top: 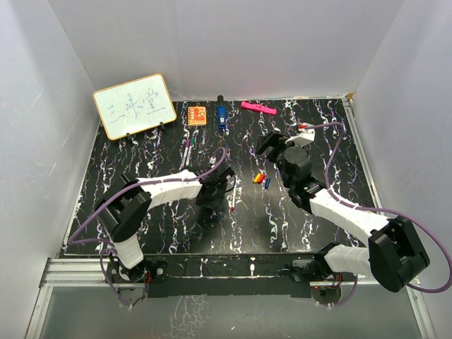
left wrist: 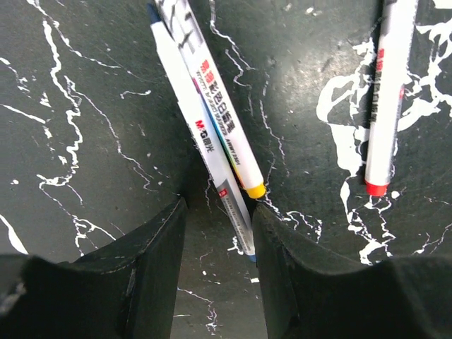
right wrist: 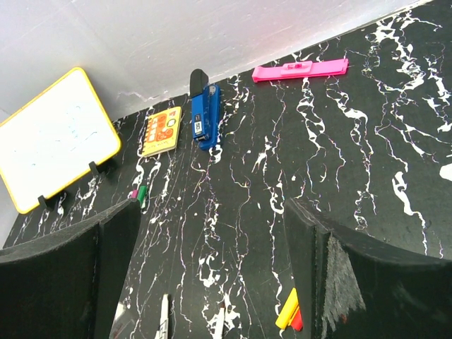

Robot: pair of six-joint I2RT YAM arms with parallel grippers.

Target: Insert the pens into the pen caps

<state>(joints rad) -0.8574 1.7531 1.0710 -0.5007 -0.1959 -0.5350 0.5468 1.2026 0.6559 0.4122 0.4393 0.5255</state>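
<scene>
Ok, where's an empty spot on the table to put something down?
Bare table in front of the whiteboard, left of the pens; more at the front edge between the left arm and right arm. Crowded around the caps in the middle.

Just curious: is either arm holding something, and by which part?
Nothing is held. Left tool open astride a loose pen; right tool open, empty.
</scene>
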